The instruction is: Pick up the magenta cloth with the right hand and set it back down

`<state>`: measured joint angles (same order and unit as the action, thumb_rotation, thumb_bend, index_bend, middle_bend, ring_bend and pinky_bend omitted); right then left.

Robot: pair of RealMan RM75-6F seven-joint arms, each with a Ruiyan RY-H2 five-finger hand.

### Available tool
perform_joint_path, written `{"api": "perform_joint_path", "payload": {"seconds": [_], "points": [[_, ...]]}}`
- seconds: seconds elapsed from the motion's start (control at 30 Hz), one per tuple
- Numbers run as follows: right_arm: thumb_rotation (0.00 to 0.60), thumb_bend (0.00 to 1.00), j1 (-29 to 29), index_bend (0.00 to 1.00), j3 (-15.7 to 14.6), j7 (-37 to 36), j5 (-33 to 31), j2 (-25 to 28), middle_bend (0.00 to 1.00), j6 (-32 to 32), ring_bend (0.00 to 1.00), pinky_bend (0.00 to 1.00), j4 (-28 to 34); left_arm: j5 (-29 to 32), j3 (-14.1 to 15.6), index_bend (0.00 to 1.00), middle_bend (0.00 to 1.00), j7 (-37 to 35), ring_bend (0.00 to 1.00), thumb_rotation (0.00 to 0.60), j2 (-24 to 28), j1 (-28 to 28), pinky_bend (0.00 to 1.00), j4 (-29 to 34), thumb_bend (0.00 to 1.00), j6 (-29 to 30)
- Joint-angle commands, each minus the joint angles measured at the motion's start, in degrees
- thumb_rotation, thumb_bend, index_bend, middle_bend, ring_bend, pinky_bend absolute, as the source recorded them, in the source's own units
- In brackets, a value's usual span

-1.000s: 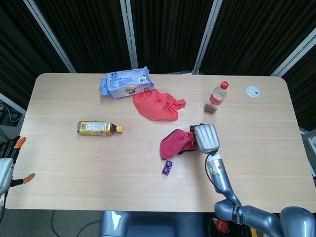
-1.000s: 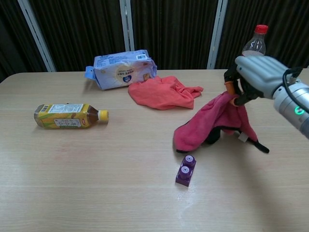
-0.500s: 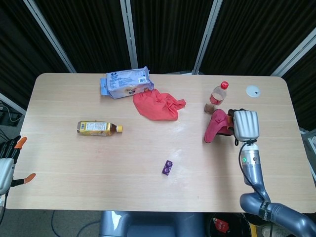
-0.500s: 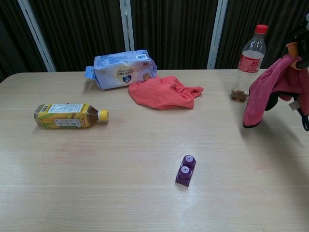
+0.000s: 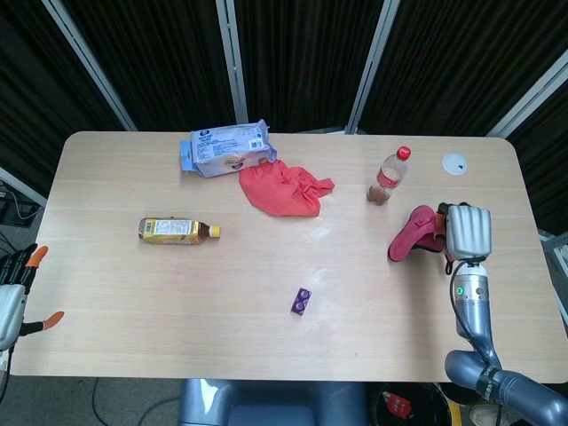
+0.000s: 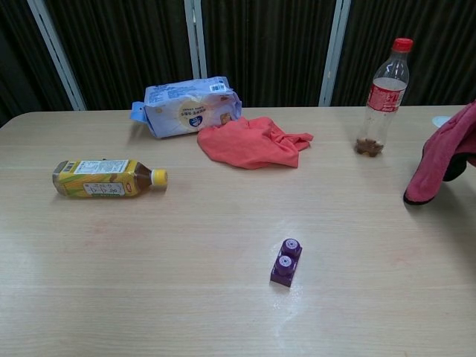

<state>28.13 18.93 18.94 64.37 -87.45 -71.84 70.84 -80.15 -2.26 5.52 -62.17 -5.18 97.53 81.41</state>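
Note:
The magenta cloth (image 5: 415, 233) hangs bunched from my right hand (image 5: 467, 232), which grips it over the right side of the table. In the chest view the magenta cloth (image 6: 442, 156) droops at the right edge of the frame, its lower end close to the tabletop; the right hand itself is cut off there. My left hand (image 5: 11, 297) is held raised beyond the table's left front corner, fingers apart and holding nothing.
A cola bottle (image 5: 389, 176) stands just left of the cloth. A red cloth (image 5: 282, 188) and blue snack bag (image 5: 227, 148) lie at the back, a yellow tea bottle (image 5: 176, 231) at left, a purple brick (image 5: 302, 302) near the front, a white disc (image 5: 455, 163) at back right.
My right hand has carried the magenta cloth from the table's middle near the purple brick across to the right side, past the cola bottle. The left hand has stayed still.

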Motion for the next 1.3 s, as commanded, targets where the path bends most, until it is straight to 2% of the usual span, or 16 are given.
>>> {"api": "perform_joint_path", "payload": {"seconds": [0.03, 0.1, 0.17, 0.23, 0.3, 0.4, 0.5, 0.67, 0.93, 1.3], "points": [[0.6, 0.18, -0.34, 0.47, 0.01, -1.26, -0.84, 1.22, 0.41, 1.49, 0.37, 0.8, 2.03, -0.14, -0.04, 0.0, 0.0, -0.14, 0.0, 0.6, -0.04, 0.04, 0.0, -0.04, 0.04, 0.19], [0.6, 0.07, -0.64, 0.27, -0.59, -1.75, -1.61, 2.78, 0.19, 3.6, 0.17, 0.66, 4.29, -0.22, -0.08, 0.0, 0.0, -0.3, 0.0, 0.6, -0.04, 0.09, 0.0, -0.05, 0.04, 0.34], [0.6, 0.01, -0.99, 0.11, -1.25, -1.16, -2.64, 4.46, 0.05, 5.23, 0.04, 0.49, 6.77, -0.21, -0.09, 0.0, 0.0, -0.39, 0.0, 0.6, -0.02, 0.1, 0.0, -0.08, 0.04, 0.34], [0.6, 0.0, -1.18, 0.03, -1.71, 0.04, -3.47, 5.54, 0.0, 5.93, 0.0, 0.34, 8.32, -0.19, -0.1, 0.0, 0.0, -0.4, 0.0, 0.6, -0.01, 0.1, 0.0, -0.1, 0.04, 0.34], [0.6, 0.0, -1.33, 0.0, -2.2, 1.25, -4.07, 6.38, 0.0, 6.36, 0.0, 0.24, 9.54, -0.19, -0.1, 0.0, 0.0, -0.39, 0.0, 0.6, 0.01, 0.09, 0.0, -0.12, 0.04, 0.31], [0.6, 0.0, -2.44, 0.0, -4.07, 4.11, -3.97, 8.97, 0.0, 5.66, 0.0, 0.18, 13.09, -0.34, -0.06, 0.0, 0.0, -0.26, 0.0, 0.6, 0.09, 0.08, 0.0, -0.26, 0.04, 0.35], [0.6, 0.0, -2.82, 0.0, -5.23, 7.12, -3.91, 10.78, 0.0, 4.92, 0.0, 0.13, 14.09, -0.39, 0.0, 0.0, 0.0, -0.16, 0.0, 0.6, 0.08, 0.09, 0.0, -0.28, 0.04, 0.32], [0.6, 0.0, -2.34, 0.0, -5.98, 12.09, -8.16, 13.8, 0.0, 7.2, 0.0, 0.06, 16.56, -0.64, -0.01, 0.0, 0.0, -0.1, 0.0, 0.6, 0.01, 0.13, 0.0, -0.3, 0.04, 0.57], [0.6, 0.0, 1.43, 0.0, -9.18, 20.58, -16.72, 21.79, 0.0, 16.48, 0.0, 0.03, 23.91, -0.56, 0.03, 0.0, 0.0, 0.05, 0.0, 0.6, -0.02, 0.14, 0.0, -0.28, 0.04, 0.48], [0.6, 0.0, 7.8, 0.0, -13.81, 31.51, -31.08, 25.91, 0.0, 17.84, 0.0, 0.01, 29.85, -0.35, -0.05, 0.0, 0.0, -0.22, 0.0, 0.6, 0.04, 0.13, 0.0, -0.2, 0.04, 0.34]]}}
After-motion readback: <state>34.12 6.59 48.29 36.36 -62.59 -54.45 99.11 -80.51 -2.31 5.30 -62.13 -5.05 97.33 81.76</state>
